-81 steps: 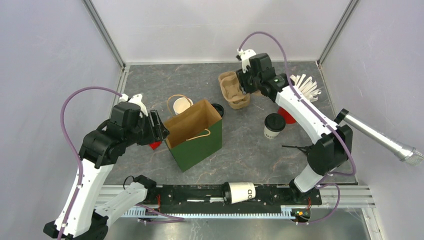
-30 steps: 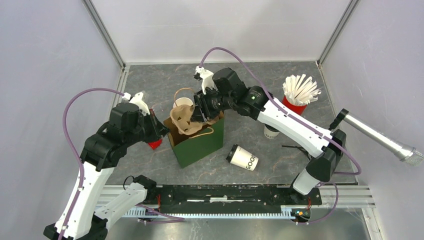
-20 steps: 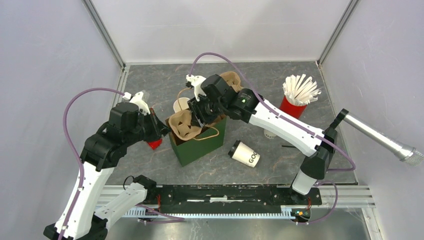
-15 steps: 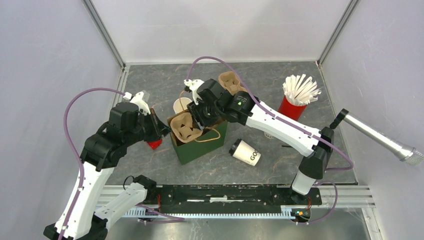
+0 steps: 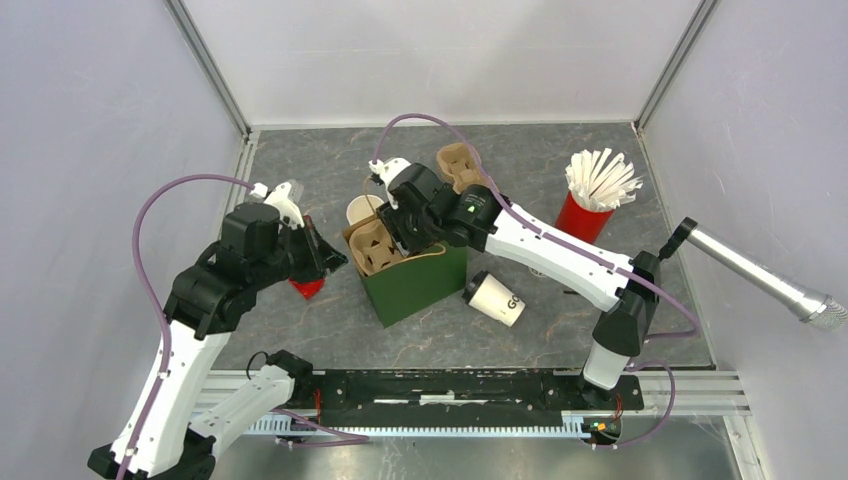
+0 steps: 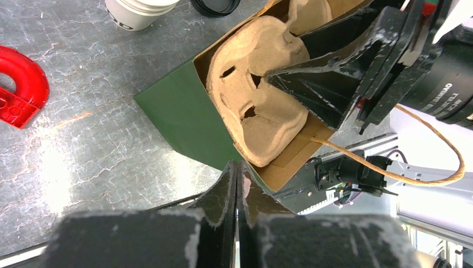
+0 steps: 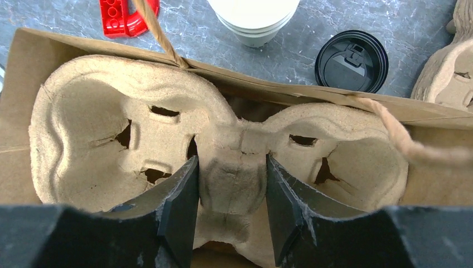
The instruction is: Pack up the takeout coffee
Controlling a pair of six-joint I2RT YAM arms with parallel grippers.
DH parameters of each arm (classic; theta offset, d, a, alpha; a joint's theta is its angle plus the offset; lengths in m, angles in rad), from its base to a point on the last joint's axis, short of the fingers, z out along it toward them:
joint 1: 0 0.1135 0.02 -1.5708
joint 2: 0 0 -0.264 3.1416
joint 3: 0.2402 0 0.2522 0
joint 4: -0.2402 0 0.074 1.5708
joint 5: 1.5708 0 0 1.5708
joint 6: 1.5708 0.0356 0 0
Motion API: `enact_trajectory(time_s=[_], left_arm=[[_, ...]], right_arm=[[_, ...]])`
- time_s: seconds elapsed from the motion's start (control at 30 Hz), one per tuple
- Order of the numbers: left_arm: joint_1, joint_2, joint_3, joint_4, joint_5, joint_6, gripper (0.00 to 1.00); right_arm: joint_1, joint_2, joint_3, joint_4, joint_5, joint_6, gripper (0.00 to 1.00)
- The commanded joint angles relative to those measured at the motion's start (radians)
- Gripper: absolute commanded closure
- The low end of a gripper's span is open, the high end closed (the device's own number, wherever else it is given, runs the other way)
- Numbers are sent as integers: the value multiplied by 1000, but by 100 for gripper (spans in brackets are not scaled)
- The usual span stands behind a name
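- right tool (image 7: 231, 167), pinching the carrier (image 7: 111, 123), has just sunk it into the bag (image 5: 420, 285)
- left tool (image 6: 235, 173) is closed beside the bag rim
- coffee (image 5: 497, 298) lies tipped on the surface, not packed yet

Overhead view facing down, both wrist views close (steeply downward), sharing the green bag (image 5: 415, 285).

dark letters "GO", remainder cut off, on side of tipped white paper cup (image 5: 497, 299), right of centre in overhead view, small white print on black arm joint (image 6: 443, 95), right edge of left wrist view, illegible
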Motion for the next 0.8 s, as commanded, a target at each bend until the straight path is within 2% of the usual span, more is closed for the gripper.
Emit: enact_trajectory(time_s=[0.0, 0.17, 0.33, 0.57, 0.77], left_arm=[[0, 6, 0, 45, 21, -29, 95], [-1, 8, 11, 32, 3, -29, 88], [0, 14, 13, 22, -14, -28, 83], [0, 25, 40, -5, -46, 4, 69], [-1, 32, 31, -24, -73, 22, 60]], right_arm=[[23, 16, -19, 25, 43, 1, 50], [31, 22, -19, -14, 63, 10, 49], [40, 21, -23, -23, 92, 6, 42], [42, 20, 58, -45, 96, 5, 39], [45, 0, 41, -45, 89, 12, 37]])
